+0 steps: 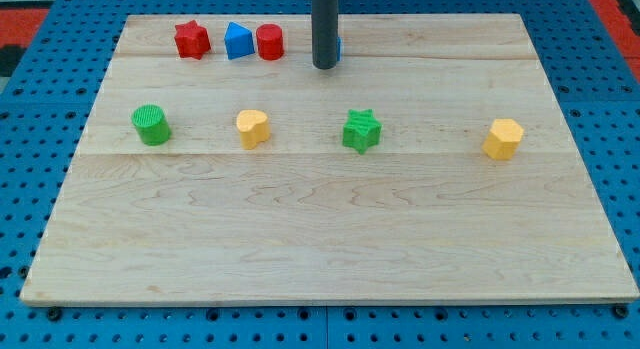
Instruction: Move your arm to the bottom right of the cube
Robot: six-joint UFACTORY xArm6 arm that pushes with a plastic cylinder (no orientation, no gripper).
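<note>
My rod comes down from the view's top and its tip (pixel 325 65) rests on the board near the top edge. A blue block (pixel 338 49), likely the cube, is almost wholly hidden behind the rod; only a sliver shows at the rod's right side. The tip sits directly in front of it, touching or nearly touching. A red star (pixel 192 39), a blue pointed block (pixel 237 40) and a red cylinder (pixel 270 41) stand in a row to the tip's left.
A green cylinder (pixel 151 124), a yellow heart-like block (pixel 253 128), a green star (pixel 362 130) and a yellow hexagonal block (pixel 504 139) lie in a row across the middle of the wooden board (pixel 330 239). Blue pegboard surrounds the board.
</note>
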